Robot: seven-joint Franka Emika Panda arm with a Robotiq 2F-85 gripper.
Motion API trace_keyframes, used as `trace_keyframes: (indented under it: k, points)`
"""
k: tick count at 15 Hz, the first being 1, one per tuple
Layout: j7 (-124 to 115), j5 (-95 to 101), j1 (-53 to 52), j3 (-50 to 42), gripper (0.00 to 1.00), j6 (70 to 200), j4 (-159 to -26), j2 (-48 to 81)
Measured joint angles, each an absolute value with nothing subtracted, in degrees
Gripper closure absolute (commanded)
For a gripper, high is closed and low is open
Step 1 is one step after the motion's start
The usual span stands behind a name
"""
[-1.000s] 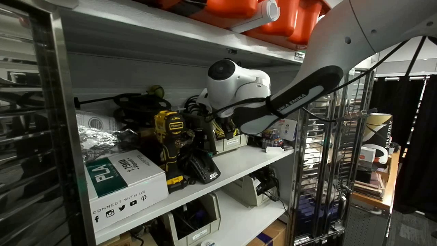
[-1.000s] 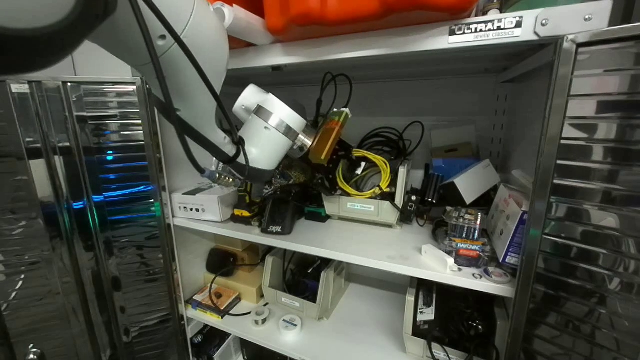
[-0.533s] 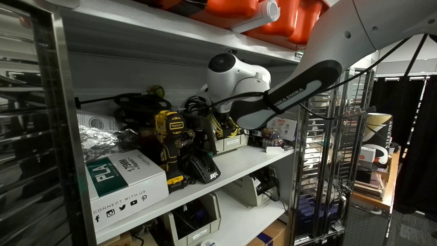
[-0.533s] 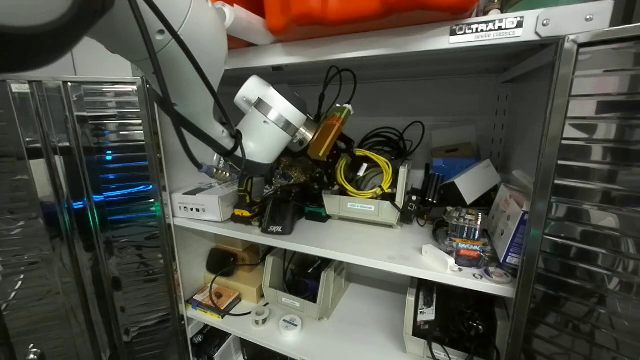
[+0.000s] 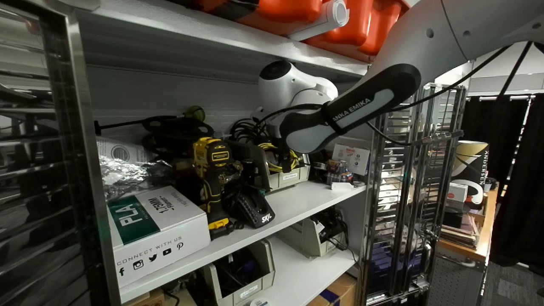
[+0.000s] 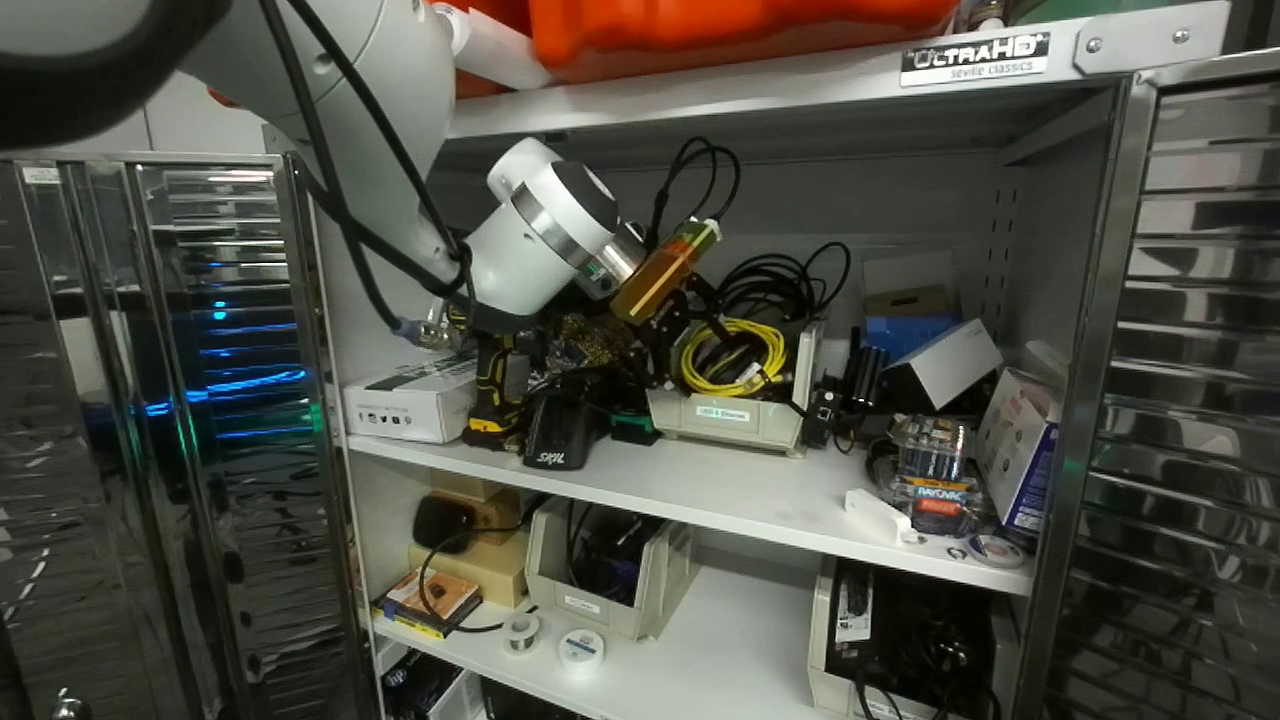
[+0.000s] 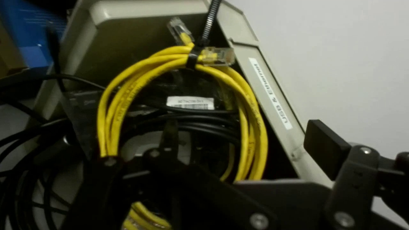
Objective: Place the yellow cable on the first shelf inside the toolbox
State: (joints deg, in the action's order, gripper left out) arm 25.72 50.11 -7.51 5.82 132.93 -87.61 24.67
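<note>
The yellow cable, a tied coil, lies in the pale grey toolbox, a low-walled bin with a "USB & Ethernet" label. In an exterior view I see the cable (image 6: 776, 352) leaning above the toolbox front wall (image 6: 765, 430). They also show in an exterior view, cable (image 5: 268, 147) and toolbox (image 5: 289, 182), and in the wrist view, cable (image 7: 252, 105) and toolbox (image 7: 292, 140). The toolbox stands on the first shelf (image 6: 640, 482). My gripper (image 7: 247, 142) is open over the coil, one finger within the ring, the other outside by the front wall. Its lower linkage hides part of the coil.
Left of the toolbox are a yellow-black drill (image 6: 490, 395), a black SKIL charger (image 6: 558, 430) and a white carton (image 6: 410, 405). Black cables (image 6: 790, 285) loop behind it. Batteries (image 6: 935, 465) stand to the right. The upper shelf (image 6: 780, 95) is above the arm.
The yellow coil has dropped a little and shifted slightly right, sitting lower in the toolbox. My wrist has risen slightly and tilted, with the hand moving a little right.
</note>
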Motion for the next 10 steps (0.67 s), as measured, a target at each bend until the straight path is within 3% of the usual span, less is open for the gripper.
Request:
trace_keyframes:
  k: [10]
  points:
    - [33.1, 30.5, -7.3, 8.2, 0.00, 124.1, -99.6, 16.5]
